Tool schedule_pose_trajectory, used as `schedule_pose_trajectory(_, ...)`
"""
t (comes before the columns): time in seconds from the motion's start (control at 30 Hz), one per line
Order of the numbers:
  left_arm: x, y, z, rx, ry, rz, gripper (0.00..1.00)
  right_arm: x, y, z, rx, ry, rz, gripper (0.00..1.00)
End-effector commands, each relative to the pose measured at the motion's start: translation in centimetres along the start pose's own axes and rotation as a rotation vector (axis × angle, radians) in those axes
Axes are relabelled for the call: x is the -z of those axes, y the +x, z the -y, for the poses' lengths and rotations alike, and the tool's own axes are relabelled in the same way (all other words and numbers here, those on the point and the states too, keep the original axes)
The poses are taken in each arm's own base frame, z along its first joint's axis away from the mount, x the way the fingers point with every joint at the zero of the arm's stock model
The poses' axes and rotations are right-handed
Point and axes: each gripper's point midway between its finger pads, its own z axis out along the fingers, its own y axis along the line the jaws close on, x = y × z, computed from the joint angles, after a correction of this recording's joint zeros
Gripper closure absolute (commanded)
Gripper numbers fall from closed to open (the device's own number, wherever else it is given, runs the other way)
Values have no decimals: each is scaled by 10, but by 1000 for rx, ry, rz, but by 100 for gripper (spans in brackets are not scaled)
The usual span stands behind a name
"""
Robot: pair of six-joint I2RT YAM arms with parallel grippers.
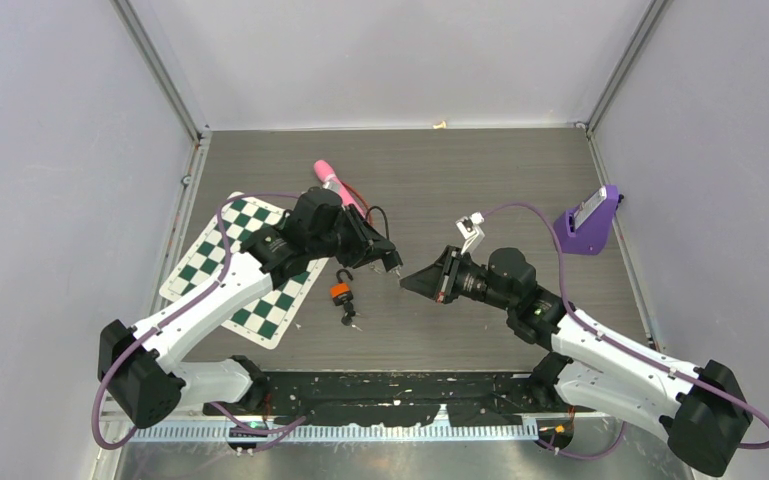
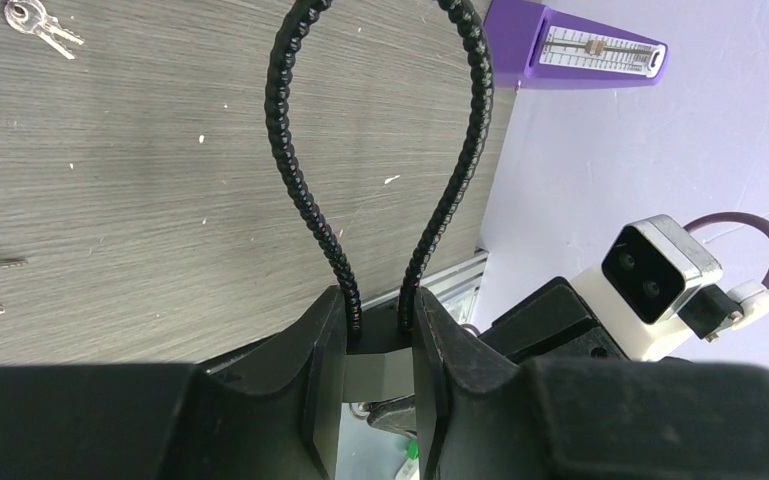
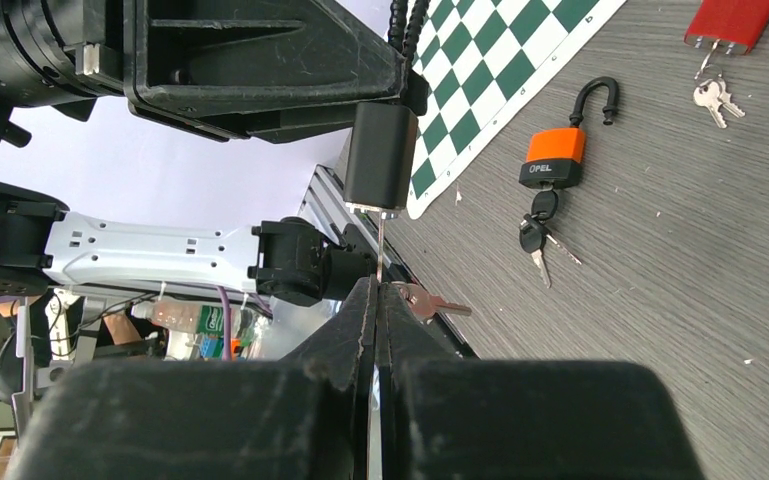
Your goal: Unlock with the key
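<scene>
Right claw (image 3: 378, 292) is clamped tight on the key (image 3: 380, 242), blade tip set against the underside of the cable lock (image 3: 380, 155). That lock's gripped by the left claw (image 2: 380, 315).

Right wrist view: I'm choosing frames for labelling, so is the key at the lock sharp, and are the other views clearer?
Right wrist: the thin silver key under the boxy black lock body is sharp but faint; left wrist: black ribbed cable shackle sharp, that key hidden; top external: evenly lit, key too small.
</scene>
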Motion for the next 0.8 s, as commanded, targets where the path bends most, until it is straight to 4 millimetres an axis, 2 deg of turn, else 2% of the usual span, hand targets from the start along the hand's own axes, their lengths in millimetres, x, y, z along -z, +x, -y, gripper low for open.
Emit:
schedule_pose_trajectory(0.0,11,-4,24,-32,100,15,94,2,-18,-19,27,-61,68,95)
schedule_pose_trajectory(0.77,11,-3,26,-68,101,20,96,0,-18,-16,14,-41,50,95)
